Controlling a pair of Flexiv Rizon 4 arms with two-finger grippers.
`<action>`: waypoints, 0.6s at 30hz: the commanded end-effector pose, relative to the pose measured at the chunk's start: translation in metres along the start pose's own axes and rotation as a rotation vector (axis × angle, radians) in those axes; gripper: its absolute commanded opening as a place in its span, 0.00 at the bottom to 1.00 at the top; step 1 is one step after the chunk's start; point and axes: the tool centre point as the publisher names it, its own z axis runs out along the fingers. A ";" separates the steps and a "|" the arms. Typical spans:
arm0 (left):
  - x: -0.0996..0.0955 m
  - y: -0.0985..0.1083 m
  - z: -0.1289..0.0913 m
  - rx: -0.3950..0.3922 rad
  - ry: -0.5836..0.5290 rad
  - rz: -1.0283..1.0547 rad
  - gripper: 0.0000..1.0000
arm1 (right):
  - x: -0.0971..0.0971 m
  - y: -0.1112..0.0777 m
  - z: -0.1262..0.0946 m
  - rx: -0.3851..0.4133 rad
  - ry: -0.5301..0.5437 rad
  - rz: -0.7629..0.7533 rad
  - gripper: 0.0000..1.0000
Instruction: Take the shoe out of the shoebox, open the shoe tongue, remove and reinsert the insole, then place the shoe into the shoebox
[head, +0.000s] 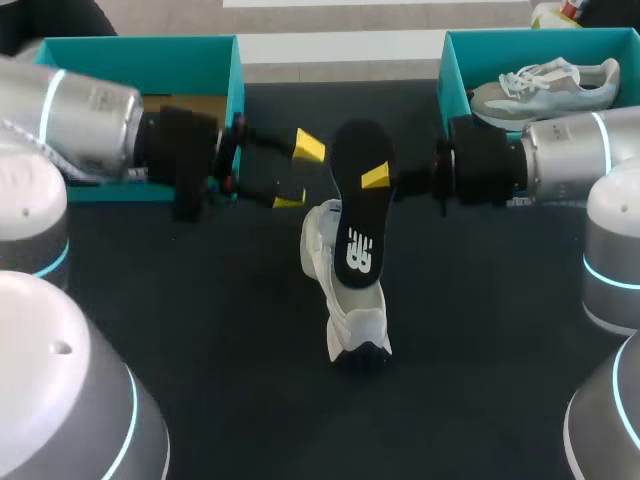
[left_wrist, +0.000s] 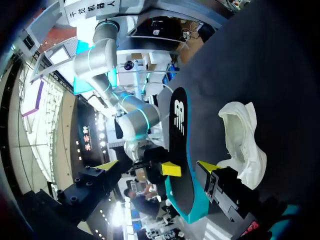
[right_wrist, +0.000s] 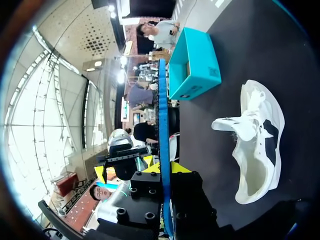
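Head view shows two teal boxes at the far side of the table (head: 200, 330). The right shoebox (head: 455, 70), far right, holds a grey sneaker (head: 545, 88) lying on its side. The left shoebox (head: 140, 50), far left, is largely covered by the left arm, so I cannot tell what is in it.

Between the boxes, the right gripper (head: 372, 178) is clenched on the black insole (head: 358, 215), one yellow tip lying against its printed face. The white shoe (head: 350, 315) lies on the table in the middle, its heel toward the near edge. From above, the insole overlaps the shoe.

The left gripper (head: 299, 172) is released, its fingers spread wide just left of the insole and not touching it.

Both wrist views show a clear gap between the insole and the shoe, which the head view hides. The right wrist view sees the insole edge-on, with a yellow tip on either side, and the shoe's tongue pulled out from its opening.
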 end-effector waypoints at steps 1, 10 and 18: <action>-0.011 -0.001 0.000 -0.015 0.215 -0.015 1.00 | -0.001 -0.001 0.003 -0.004 0.003 0.001 0.00; -0.011 -0.001 0.000 -0.015 0.215 -0.015 1.00 | -0.005 0.002 0.005 0.008 0.006 0.005 0.00; -0.024 0.006 0.007 -0.052 0.430 -0.103 1.00 | -0.009 -0.001 0.007 0.011 0.007 0.015 0.00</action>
